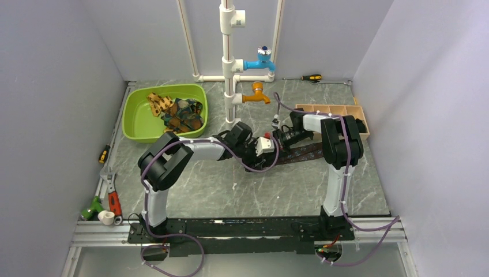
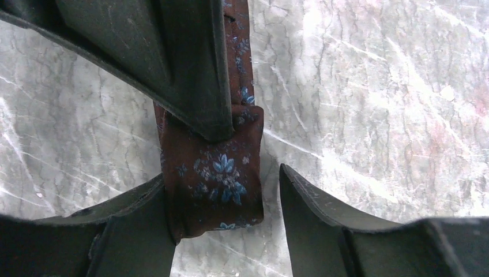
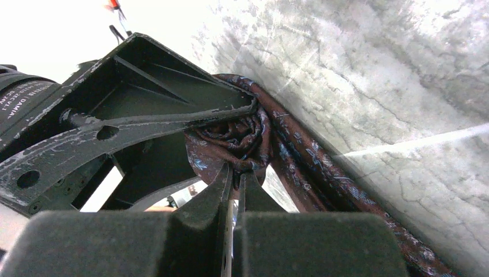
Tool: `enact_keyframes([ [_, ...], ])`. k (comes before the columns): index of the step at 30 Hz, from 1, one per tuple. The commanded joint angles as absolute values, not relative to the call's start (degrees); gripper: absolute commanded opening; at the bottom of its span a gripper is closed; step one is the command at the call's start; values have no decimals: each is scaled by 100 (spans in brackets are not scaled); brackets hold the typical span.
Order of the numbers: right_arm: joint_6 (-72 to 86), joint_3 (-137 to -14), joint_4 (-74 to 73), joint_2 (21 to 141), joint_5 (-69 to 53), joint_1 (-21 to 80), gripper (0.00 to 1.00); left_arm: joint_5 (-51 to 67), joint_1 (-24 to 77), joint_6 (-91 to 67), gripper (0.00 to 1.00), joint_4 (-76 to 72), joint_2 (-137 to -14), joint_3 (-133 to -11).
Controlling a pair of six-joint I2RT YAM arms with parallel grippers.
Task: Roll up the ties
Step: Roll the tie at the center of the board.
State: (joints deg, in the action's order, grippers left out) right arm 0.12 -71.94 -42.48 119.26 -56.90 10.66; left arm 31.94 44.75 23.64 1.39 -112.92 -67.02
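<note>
Tie in work: dark brown tie [image 3: 230, 138] w/ small blue flowers, part-rolled, on the counter [image 1: 259, 190] at mid-table btwn my 2 arms. The unrolled tail [image 1: 305, 153] runs off toward the R side.
R jaws: closed on the roll's core, w/ fabric pinched btwn the tips and only a sliver of gap.
L jaws: open, straddling the roll from above. 1 finger [image 2: 132, 231] touches its edge, the other [image 2: 323, 219] stands apart.
Other ties: heaped in the green basin [image 1: 167, 88] at back L, well apart from this 1.
Stage (my read): a few turns in, w/ plenty of tail left to wind.
Risk 1: the roll springs open if R lets go before L has closed on it. The fabric looks slick and the coil is loose.
Risk 2: the roll cones out sideways if the tail feeds in skewed. It lies at an angle to the roll.
Risk 3: L and R fingers are crowded on 1 small roll, so a careless turn could knock them together or drag the coil off the core.
Risk 4: pinching only the core could pull the centre out.
</note>
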Motion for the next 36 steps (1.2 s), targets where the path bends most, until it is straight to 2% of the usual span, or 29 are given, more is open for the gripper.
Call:
enact_keyframes([
  [1, -413, -7196, -4188, 12107, -4268, 1067, 0, 3410, 4426, 2148, 65, -514, -11215, -6042],
  [7, -443, -7300, -4216, 12111, -3839, 1063, 0, 3637, 4421, 1842, 70, -1988, -11396, -5870],
  [12, -411, -7431, -4233, 12207, -3564, 962, 0, 3723, 4425, 1848, 69, -3076, -11604, -5672],
  [23, -376, -7338, -4105, 12139, -3322, 953, 0, 4010, 4541, 1211, 64, -3526, -12252, -6234],
  [26, -339, -7242, -4040, 12077, -3331, 947, 0, 4038, 4614, 956, 58, -3530, -12381, -6310],
  [32, -396, -7424, -4339, 11905, -3797, 942, 0, 3462, 4658, 1453, 26, -2481, -12161, -6100],
  [34, -491, -7555, -4643, 11805, -4091, 876, 0, 3296, 4642, 1820, 23, -1758, -12064, -6130],
  [36, -556, -7622, -4941, 11662, -4306, 756, 8, 3060, 4633, 2154, 23, -961, -12060, -6273],
])
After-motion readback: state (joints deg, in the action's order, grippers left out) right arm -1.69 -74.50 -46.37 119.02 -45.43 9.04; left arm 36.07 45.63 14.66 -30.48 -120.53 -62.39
